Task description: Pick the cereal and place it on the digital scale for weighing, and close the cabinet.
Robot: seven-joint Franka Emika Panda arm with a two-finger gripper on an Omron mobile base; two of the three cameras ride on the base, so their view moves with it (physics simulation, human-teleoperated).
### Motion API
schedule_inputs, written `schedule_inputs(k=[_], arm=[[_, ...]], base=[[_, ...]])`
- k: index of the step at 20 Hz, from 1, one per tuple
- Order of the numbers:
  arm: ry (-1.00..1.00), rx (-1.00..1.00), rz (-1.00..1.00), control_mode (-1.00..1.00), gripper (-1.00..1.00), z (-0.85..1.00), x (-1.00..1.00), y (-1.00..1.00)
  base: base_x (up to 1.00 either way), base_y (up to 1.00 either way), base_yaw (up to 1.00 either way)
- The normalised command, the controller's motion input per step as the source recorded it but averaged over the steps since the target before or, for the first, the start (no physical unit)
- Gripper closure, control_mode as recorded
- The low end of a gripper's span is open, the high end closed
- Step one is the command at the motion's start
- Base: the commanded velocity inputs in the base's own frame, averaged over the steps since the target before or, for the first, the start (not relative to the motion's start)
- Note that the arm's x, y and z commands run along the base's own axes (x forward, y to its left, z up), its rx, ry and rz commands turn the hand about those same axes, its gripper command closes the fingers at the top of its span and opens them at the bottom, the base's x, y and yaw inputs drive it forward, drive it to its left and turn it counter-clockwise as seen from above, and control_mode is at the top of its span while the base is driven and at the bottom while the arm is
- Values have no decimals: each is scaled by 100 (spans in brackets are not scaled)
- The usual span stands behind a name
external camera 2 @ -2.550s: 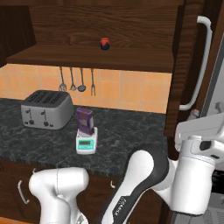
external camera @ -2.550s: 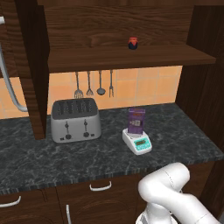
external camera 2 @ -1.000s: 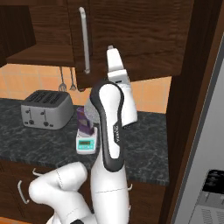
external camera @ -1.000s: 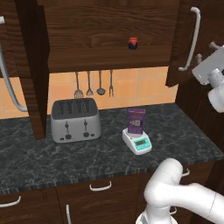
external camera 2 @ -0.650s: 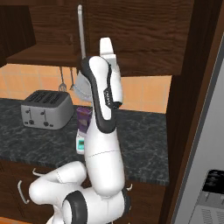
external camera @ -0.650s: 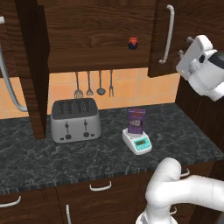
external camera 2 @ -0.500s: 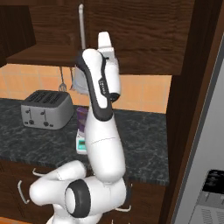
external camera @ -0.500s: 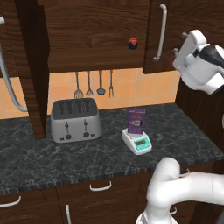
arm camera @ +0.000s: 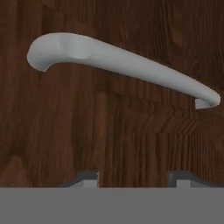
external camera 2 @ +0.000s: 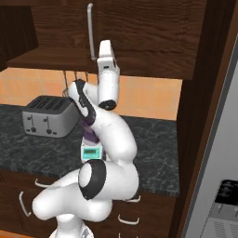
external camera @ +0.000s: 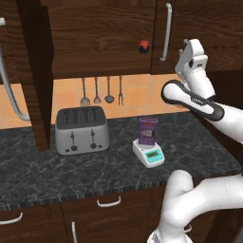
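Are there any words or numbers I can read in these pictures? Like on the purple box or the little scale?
None can be read.
Cereal box: a lighter patch on its front, too blurred to read.
Scale: a small display on its teal front, too small to read.
Panel on the grey appliance at the right: dark, with marks too small to read.
Toaster, red jar, cabinet door: no writing visible.
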Motion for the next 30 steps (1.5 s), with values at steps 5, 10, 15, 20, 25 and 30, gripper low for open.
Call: schedule_inputs(k=[5, 10, 15, 20, 25, 30], arm=[[0, 0, -7, -100, -100, 1, 100, 1], [3, 0, -6, -100, -100, 14, 58, 0], [0, 0, -11, -100, -100, 61, -83, -18], [6, 0, -1, -100, -100, 46, -84, 0], [17, 1, -1, -100, -100, 10, -100, 4], [1, 22, -2, -100, -100, 41, -100, 44]], base=[[0, 0, 0], [0, 0, 0], [0, 0, 0], [0, 0, 0], [0, 0, 0], [0, 0, 0]])
